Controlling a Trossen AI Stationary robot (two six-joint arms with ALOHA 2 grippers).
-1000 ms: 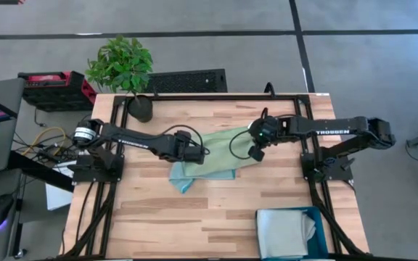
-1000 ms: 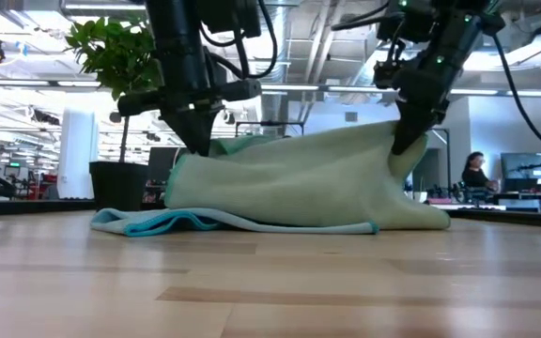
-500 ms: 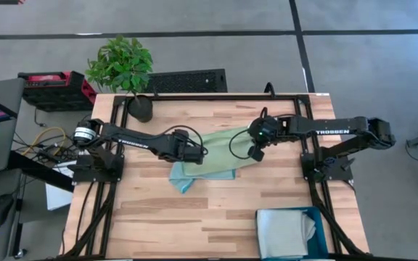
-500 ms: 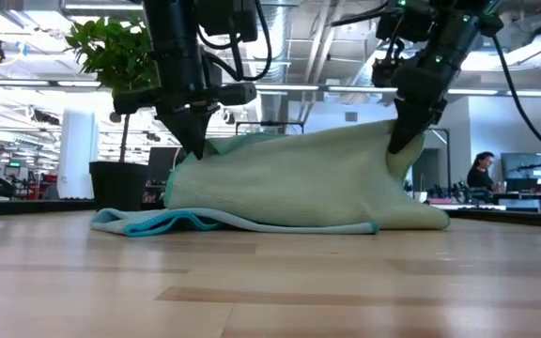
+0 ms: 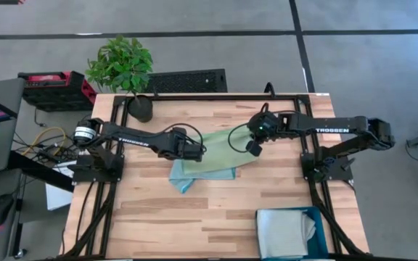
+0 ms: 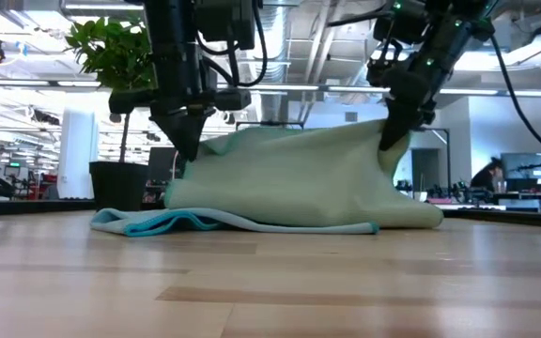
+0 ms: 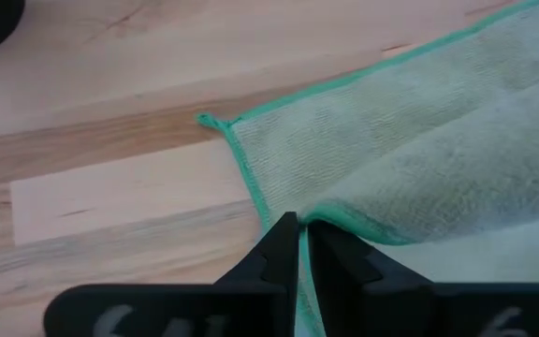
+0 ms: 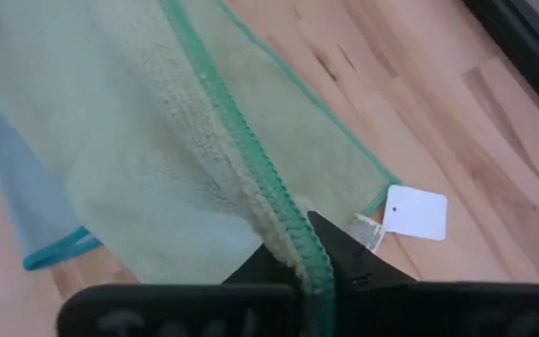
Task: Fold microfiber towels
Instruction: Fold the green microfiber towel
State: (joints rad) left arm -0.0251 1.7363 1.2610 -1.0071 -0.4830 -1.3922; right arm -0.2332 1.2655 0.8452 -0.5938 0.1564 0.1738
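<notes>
A pale green towel (image 5: 220, 148) lies mid-table, partly lifted, over a light blue towel (image 5: 181, 181) that lies flat on the table. My left gripper (image 5: 200, 148) is shut on the green towel's left part. My right gripper (image 5: 251, 147) is shut on its right part. In the low view the green towel (image 6: 299, 183) spans between the two grippers, its lower part on the table. A white tag (image 8: 415, 212) sits at one corner lying on the table. My left gripper pinches the green towel's hemmed edge (image 7: 318, 222) between its two fingers, coming from above and pointing down. That edge is lifted; a nearby corner (image 7: 206, 119) lies on the table. My right gripper pinches the towel's green-hemmed edge at a fold (image 8: 288, 229) from above. The cloth hangs below it to the table.
A dark teal bin (image 5: 316, 232) at the near right holds folded light cloths (image 5: 285, 232). A potted plant (image 5: 125, 72) stands at the far left corner. Bare wood lies in front of the towels.
Both grippers have moved a little toward the table's far edge, still shut on the green towel. The towel's held top edge has stayed at about the same height between them, while its lower part stays on the table.
</notes>
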